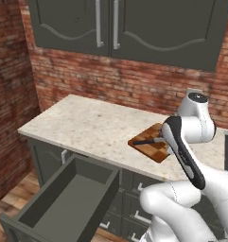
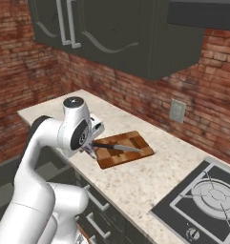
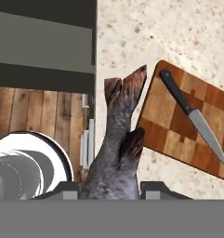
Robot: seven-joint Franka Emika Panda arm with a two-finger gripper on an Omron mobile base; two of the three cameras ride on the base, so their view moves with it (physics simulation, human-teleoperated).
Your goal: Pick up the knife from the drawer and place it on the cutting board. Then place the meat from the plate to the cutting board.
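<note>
The meat (image 3: pixel 114 148), a grey fish with its forked tail pointing away from the hand, hangs clamped between the two finger tips of the gripper (image 3: pixel 112 187), jaws set narrow on its body, over the front edge of the counter (image 1: pixel 87 127) just beside the near corner of the cutting board (image 3: pixel 187 125). Going from the left in the left base view, the brick side wall (image 1: pixel 11 94) closes that end, then the drawer (image 1: pixel 63 198) stands pulled far out below the counter edge, its dark box showing a bare floor, and a broad stretch of speckled stone lies free between the wall and the board. The cutting board (image 1: pixel 153 144) sits near the front edge of the counter, and the knife (image 3: pixel 192 116) lies flat on it, black handle toward the far corner in the hand view, silver blade running slantwise across the checkered blocks; the fish is apart from both. In the right base view free counter continues past the board (image 2: pixel 123 148) to a black stove top (image 2: pixel 202 200) at the right, with a wall outlet (image 2: pixel 177 110) on the brick behind. Dark cabinets (image 1: pixel 120 23) hang above the counter, well clear of the arm. Wooden flooring (image 3: pixel 39 111) shows below the counter front.
</note>
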